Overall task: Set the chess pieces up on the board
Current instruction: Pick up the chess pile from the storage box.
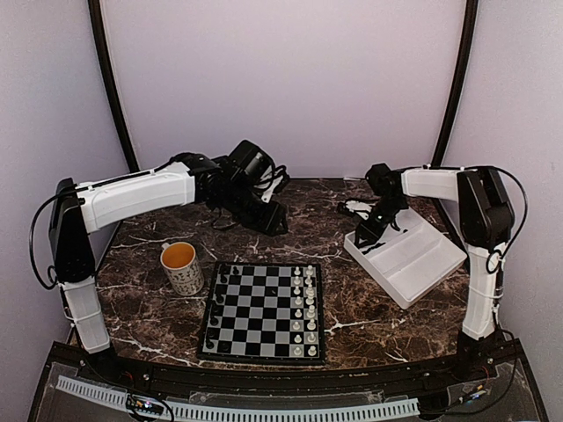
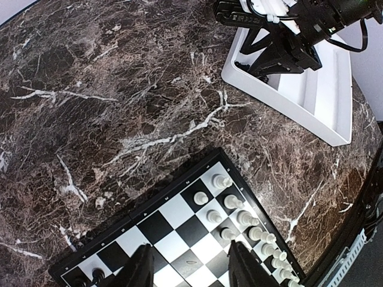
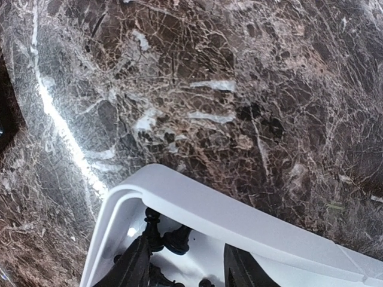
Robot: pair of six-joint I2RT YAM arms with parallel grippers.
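Step in hand, I reckon: R claw (image 3: 185, 264) picks a piece from the white rectangular plastic tray (image 3: 239, 220). It hangs over the tray's rounded corner, fingers approx half apart, nothing gripped. Small glossy black chess pieces (image 3: 164, 236) lie jumbled below, closer to one finger than the other. To do it well: centre on one piece, come straight down, close on the narrow stem, not the round head. Slick plastic, apt to squirt out. L claw (image 2: 190, 267) hovers over the flat black-framed chequered board (image 2: 179, 210), half open, empty. White pieces (image 2: 239, 218) line the board's right side; few black ones stand at its left. Brown veined marble tabletop (image 1: 149, 321).
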